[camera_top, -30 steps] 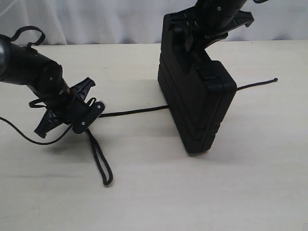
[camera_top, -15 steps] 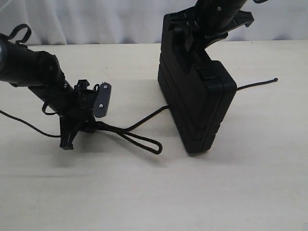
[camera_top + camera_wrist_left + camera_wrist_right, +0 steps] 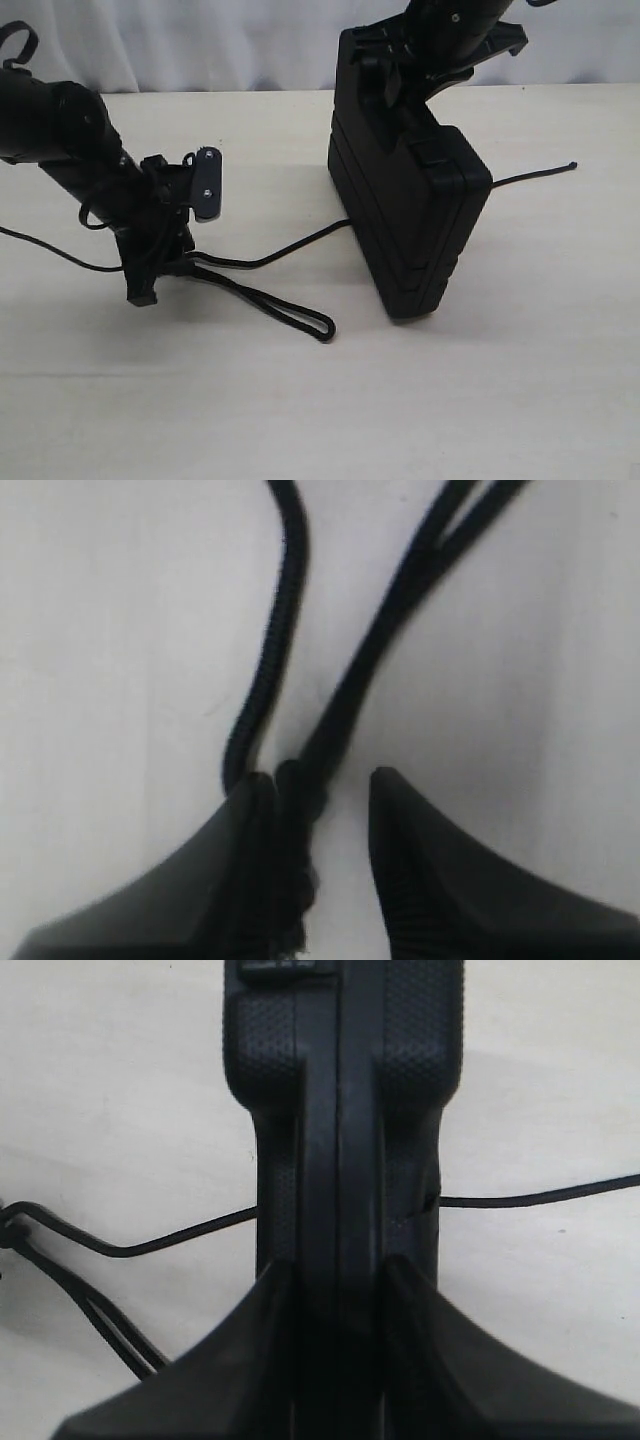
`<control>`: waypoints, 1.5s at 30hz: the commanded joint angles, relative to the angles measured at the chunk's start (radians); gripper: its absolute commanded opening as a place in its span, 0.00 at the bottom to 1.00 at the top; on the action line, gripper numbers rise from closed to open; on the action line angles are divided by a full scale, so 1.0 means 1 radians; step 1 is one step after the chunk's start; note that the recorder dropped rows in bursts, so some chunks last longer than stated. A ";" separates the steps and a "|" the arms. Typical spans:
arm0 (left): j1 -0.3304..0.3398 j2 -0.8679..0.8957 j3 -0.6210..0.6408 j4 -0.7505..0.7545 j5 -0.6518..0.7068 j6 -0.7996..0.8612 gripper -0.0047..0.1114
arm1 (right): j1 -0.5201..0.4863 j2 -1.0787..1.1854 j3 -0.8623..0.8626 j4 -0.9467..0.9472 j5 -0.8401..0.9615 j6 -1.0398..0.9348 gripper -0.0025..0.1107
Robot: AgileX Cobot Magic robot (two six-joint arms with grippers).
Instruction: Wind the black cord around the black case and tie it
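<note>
The black case [image 3: 410, 200] stands on edge on the table, and my right gripper [image 3: 405, 65] is shut on its top edge. In the right wrist view the case [image 3: 340, 1110] fills the space between the jaws of the right gripper [image 3: 335, 1270]. The black cord [image 3: 290, 245] runs from under the case to my left gripper [image 3: 165, 275], and a doubled loop [image 3: 300, 318] lies toward the case. The cord's other end [image 3: 572, 166] trails off to the right. My left gripper [image 3: 320, 780] points down at the table, open. The cord [image 3: 285, 600] rests against one finger, and a gap shows beside the other.
A thin black cable [image 3: 50, 255] from the left arm curves across the table at the far left. A white curtain [image 3: 200, 40] hangs behind the table's back edge. Light tabletop [image 3: 400, 400] stretches in front of the case.
My left gripper has turned downward and shifted slightly right. The cord loop, which pointed toward the front a second ago, now lies toward the case. The right arm and case have not moved.
</note>
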 commanded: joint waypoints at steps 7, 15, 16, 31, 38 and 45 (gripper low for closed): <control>-0.006 0.000 0.001 -0.010 0.033 0.315 0.30 | 0.002 -0.007 0.000 0.008 0.027 -0.016 0.06; -0.006 0.068 0.001 -0.008 -0.045 0.315 0.42 | 0.002 -0.007 0.000 0.008 0.029 -0.016 0.06; -0.006 0.073 0.001 -0.006 -0.045 0.315 0.41 | 0.002 -0.007 0.000 0.008 0.029 -0.016 0.06; -0.006 0.075 0.001 -0.008 -0.052 0.317 0.04 | 0.002 -0.007 0.000 0.008 0.025 -0.016 0.06; -0.006 0.047 0.001 -0.098 -0.052 0.283 0.04 | 0.002 -0.007 0.000 0.008 0.025 -0.020 0.06; -0.001 -0.052 0.001 -0.211 -0.066 0.187 0.04 | 0.002 -0.007 0.000 0.008 0.025 -0.020 0.06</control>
